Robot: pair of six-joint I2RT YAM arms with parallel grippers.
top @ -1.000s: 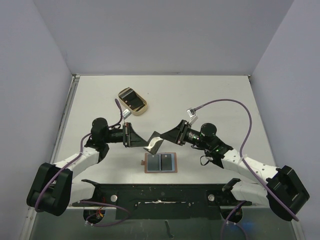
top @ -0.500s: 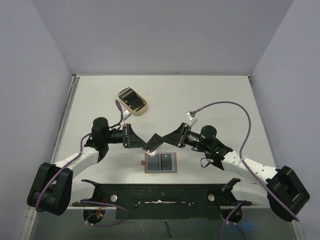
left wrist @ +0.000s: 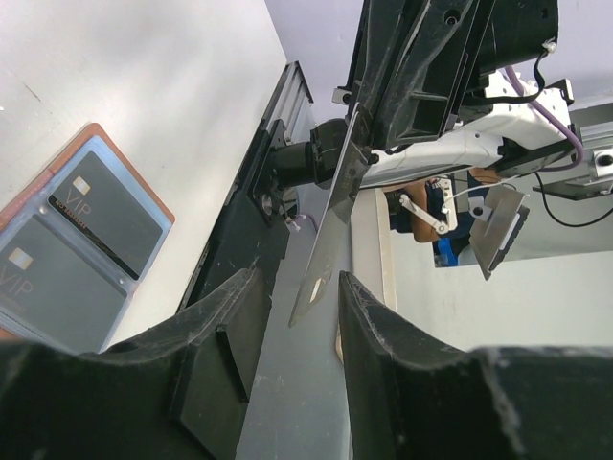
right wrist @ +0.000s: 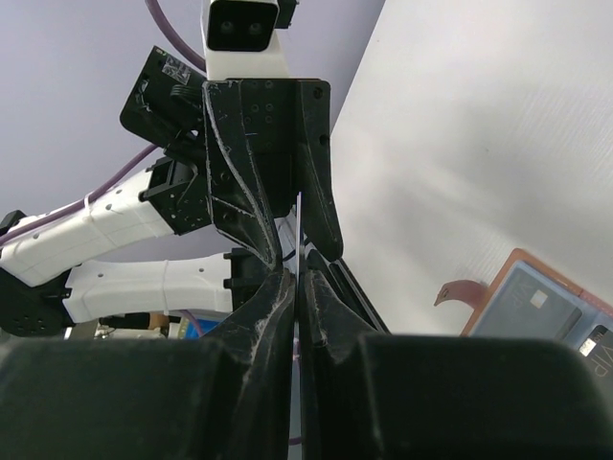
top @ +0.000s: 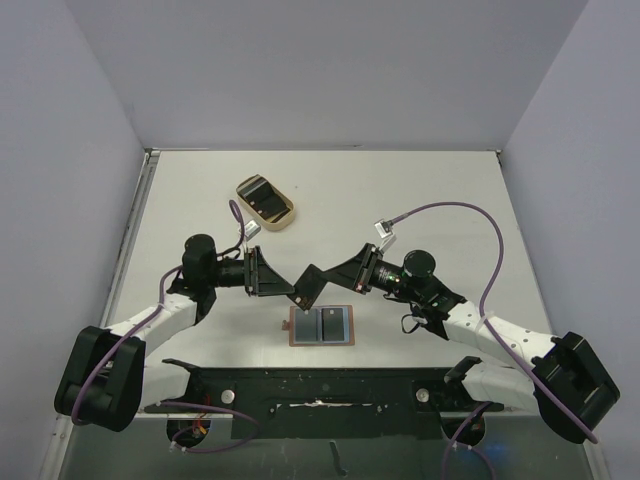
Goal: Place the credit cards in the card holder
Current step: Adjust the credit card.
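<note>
Holding one card (left wrist: 330,230) clamped tight, the right end effector (top: 324,279) hangs well above the open holder (top: 322,326) on the tabletop (top: 430,200). Left end effector (top: 284,285) stands parted, its fingers (left wrist: 235,316) flanking that card with gaps either side. Two cards (left wrist: 105,225) sit in the holder's pockets.

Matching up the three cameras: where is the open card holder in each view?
Top external: card holder lower centre, ahead of the arm bases.
Left wrist: card holder at the left edge.
Right wrist: card holder, bottom right corner.
Shared landmark: the grey card pinched in the right gripper.
</note>
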